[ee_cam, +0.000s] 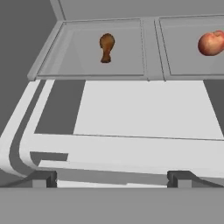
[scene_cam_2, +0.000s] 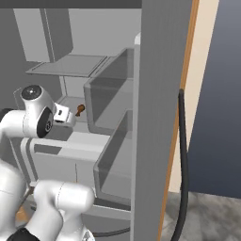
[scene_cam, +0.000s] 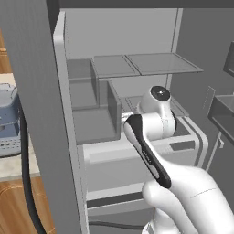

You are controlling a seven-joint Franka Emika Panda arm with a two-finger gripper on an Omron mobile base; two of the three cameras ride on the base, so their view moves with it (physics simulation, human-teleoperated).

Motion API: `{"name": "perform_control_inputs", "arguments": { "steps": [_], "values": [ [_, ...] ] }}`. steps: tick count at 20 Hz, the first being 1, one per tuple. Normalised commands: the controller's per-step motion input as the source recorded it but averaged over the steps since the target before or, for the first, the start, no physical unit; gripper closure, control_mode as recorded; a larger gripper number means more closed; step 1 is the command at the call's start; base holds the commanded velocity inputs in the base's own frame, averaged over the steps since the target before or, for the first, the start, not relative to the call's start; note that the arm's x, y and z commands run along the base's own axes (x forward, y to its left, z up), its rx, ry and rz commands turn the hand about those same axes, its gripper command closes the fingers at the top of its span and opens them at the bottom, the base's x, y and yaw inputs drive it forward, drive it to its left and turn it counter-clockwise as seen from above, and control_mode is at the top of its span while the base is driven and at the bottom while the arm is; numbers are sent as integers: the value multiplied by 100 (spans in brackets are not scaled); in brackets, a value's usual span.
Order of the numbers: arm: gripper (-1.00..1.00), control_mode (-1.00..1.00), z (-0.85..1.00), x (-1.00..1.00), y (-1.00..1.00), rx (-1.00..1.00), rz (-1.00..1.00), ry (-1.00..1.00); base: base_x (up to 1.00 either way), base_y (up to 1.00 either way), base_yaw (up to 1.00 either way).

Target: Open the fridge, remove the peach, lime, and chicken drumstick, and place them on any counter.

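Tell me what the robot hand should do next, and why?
Probably reach forward toward the chicken drumstick. The fridge already stands open, the gripper is open and empty, and the drumstick lies on the glass shelf almost straight ahead, with the peach farther off to the right.

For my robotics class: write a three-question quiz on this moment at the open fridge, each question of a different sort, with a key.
1. True or false: the gripper is closed on the chicken drumstick.
2. Multiple choice: in the hand view, the peach lies A) on the same glass shelf panel as the drumstick, B) on the neighbouring panel, towards that view's right edge, C) in a door bin.
3. Fill in: the fridge door stands ____.

Key: 1 false, the jaws are open and short of the drumstick; 2 B; 3 open.
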Motion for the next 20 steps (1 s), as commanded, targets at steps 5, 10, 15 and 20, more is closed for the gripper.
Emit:
{"name": "perform_control_inputs", "arguments": {
  "steps": [5, 10, 15, 20],
  "values": [
    [-100, -100, -1, 34, 20, 0, 0, -6, 0, 0, 0],
    [-100, -100, 0, 56, 9, 5, 0, -1, 0, 0, 0],
    [-100, -100, -16, 59, 17, 0, 0, 1, 0, 0, 0],
    [-100, -100, -20, 62, 9, 0, 0, 9, 0, 0, 0]
  ]
}}
